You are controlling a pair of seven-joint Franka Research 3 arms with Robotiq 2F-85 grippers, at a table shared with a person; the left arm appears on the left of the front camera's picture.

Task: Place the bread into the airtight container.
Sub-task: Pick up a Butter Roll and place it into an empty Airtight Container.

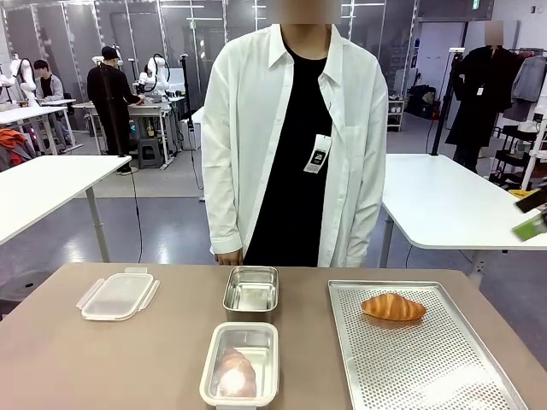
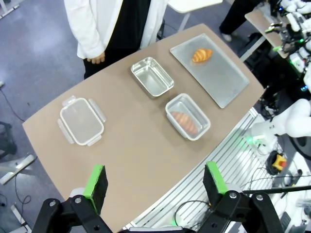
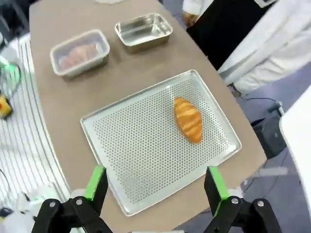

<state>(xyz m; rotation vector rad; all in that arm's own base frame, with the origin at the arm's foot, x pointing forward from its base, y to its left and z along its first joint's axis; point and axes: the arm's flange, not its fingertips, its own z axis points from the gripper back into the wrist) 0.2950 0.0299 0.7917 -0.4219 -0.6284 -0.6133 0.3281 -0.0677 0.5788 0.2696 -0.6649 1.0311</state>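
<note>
A golden croissant-shaped bread (image 1: pixel 392 307) (image 3: pixel 188 119) (image 2: pixel 202 55) lies on the perforated metal tray (image 1: pixel 427 363) at the table's right. The airtight container (image 1: pixel 244 327) (image 2: pixel 203 133) (image 3: pixel 80 68) stands at the front middle with another bread (image 1: pixel 235 369) inside it. Its clear lid is on; another lid (image 1: pixel 118 295) (image 2: pixel 81 121) lies apart at the left. My left gripper (image 2: pixel 154 182) hangs open high above the near table edge. High up, off to the right of the tray, my right gripper (image 3: pixel 154 183) is open and empty; its tips poke in at the front view's right edge (image 1: pixel 531 213).
An empty steel container (image 1: pixel 251 290) (image 2: pixel 152 76) (image 3: pixel 144 30) sits behind the airtight one. A person in a white shirt stands at the far edge, one hand (image 1: pixel 228 256) by the table. Bare tabletop lies between lid and containers.
</note>
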